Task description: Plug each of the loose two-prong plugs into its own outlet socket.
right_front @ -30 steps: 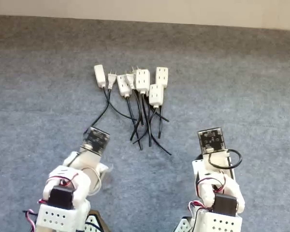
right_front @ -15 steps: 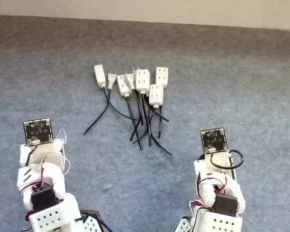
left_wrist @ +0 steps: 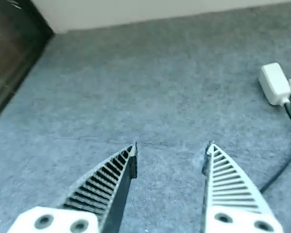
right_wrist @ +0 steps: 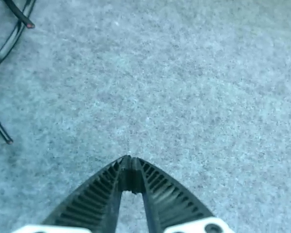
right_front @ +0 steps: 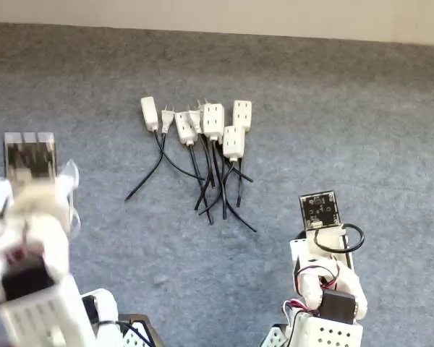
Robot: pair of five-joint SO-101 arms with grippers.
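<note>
Several loose plugs (right_front: pixel 167 119) and sockets (right_front: pixel 233 142) lie clustered on the bench (right_front: pixel 362 108); the left pincer (left_wrist: pixel 171 145) gapes apart, the right pincer (right_wrist: pixel 131 162) is pressed together.

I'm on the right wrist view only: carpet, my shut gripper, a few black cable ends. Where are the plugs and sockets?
Observer: The high view shows the white plugs and sockets in one cluster on the carpet, ahead of both arms.
Operator: Is the left gripper holding one?
Observer: No, the left gripper is open over bare carpet, holding nothing.
Operator: Anything close to it?
Observer: The cluster's leftmost white piece lies ahead of it, apart from its fingers.
</note>
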